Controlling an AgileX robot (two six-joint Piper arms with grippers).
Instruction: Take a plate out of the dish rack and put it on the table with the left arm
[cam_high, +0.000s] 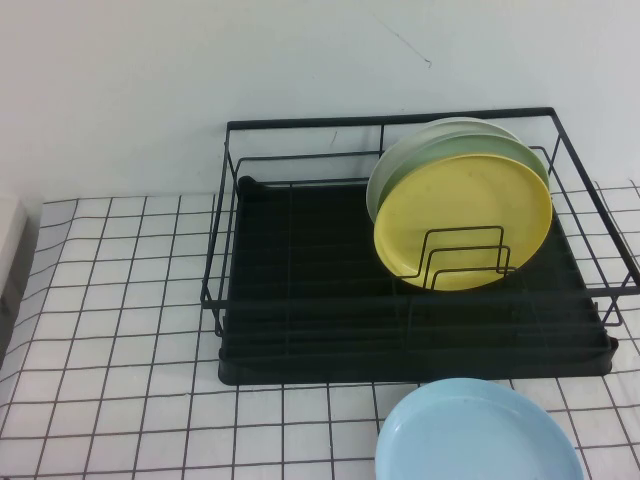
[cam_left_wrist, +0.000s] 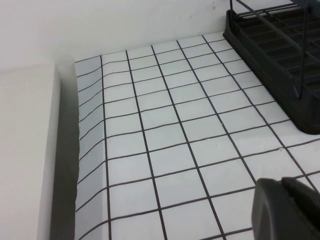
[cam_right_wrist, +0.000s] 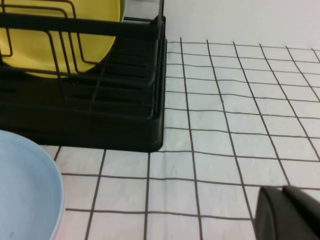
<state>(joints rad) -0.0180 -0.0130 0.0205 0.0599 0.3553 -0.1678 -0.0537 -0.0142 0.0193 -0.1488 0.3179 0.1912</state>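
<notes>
The yellow plate (cam_high: 463, 220) stands on edge in the right half of the black dish rack (cam_high: 300, 330), leaning against the wire dividers; it also shows in the right wrist view (cam_right_wrist: 95, 10). Neither arm shows in the high view. My left gripper (cam_left_wrist: 281, 181) is shut and empty, low over the gridded table (cam_high: 120, 300), left of the rack's corner (cam_left_wrist: 280, 65). My right gripper (cam_right_wrist: 282, 189) is shut and empty over the table, to the right of the rack (cam_right_wrist: 100, 125).
Pale green plates (cam_high: 430, 150) stand behind the yellow one. A light blue plate (cam_high: 480, 435) lies flat on the table in front of the rack and shows in the right wrist view (cam_right_wrist: 25, 185). A white block (cam_left_wrist: 25, 150) borders the table's left edge.
</notes>
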